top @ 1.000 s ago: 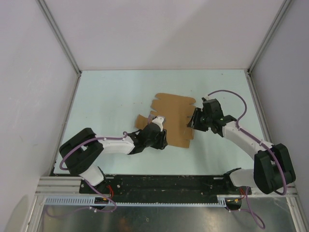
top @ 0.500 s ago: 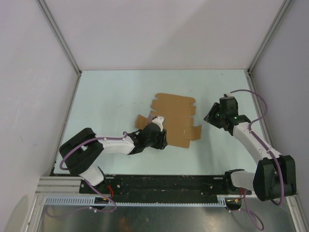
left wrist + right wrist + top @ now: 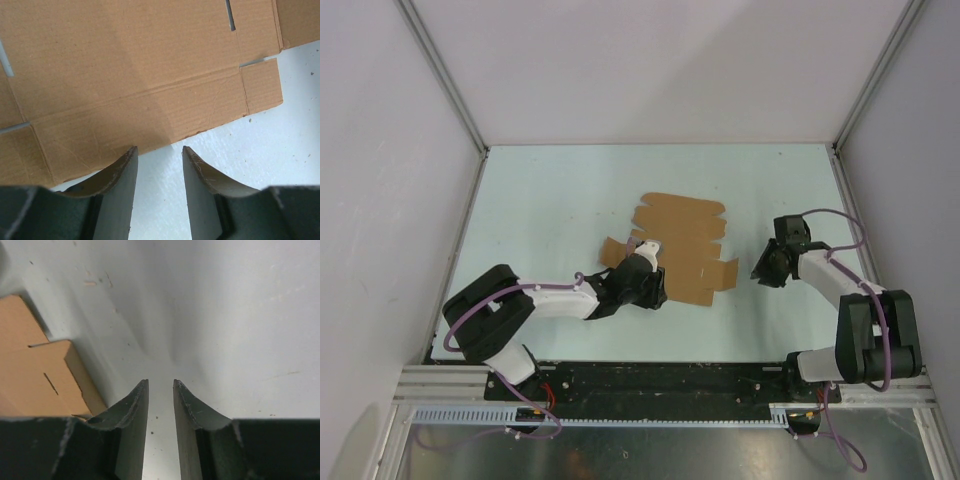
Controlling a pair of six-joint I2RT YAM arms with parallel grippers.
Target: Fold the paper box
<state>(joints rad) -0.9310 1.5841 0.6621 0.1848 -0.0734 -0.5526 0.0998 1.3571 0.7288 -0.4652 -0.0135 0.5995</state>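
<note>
The paper box [image 3: 685, 240] is a flat brown die-cut sheet with tabs and slots, lying mid-table. My left gripper [image 3: 645, 262] reaches over its near left part. In the left wrist view the gripper [image 3: 159, 150] is open, its tips at the near edge of the sheet [image 3: 140, 75], with bare table between the fingers. My right gripper [image 3: 762, 272] hovers over the table, apart from the sheet's right side tab [image 3: 724, 270]. In the right wrist view it [image 3: 161, 382] is open by a narrow gap and holds nothing, and the sheet's tab [image 3: 45, 375] shows at the left.
Pale walls with metal corner posts [image 3: 450, 90] close in the table [image 3: 550, 190] on the left, back and right. The arms' black base rail [image 3: 660, 380] runs along the near edge.
My right gripper has drawn back from the sheet's right tab, swinging right and then nearer, and its jaws have narrowed. The left arm has stayed still, and the sheet's right tab has opened back out.
</note>
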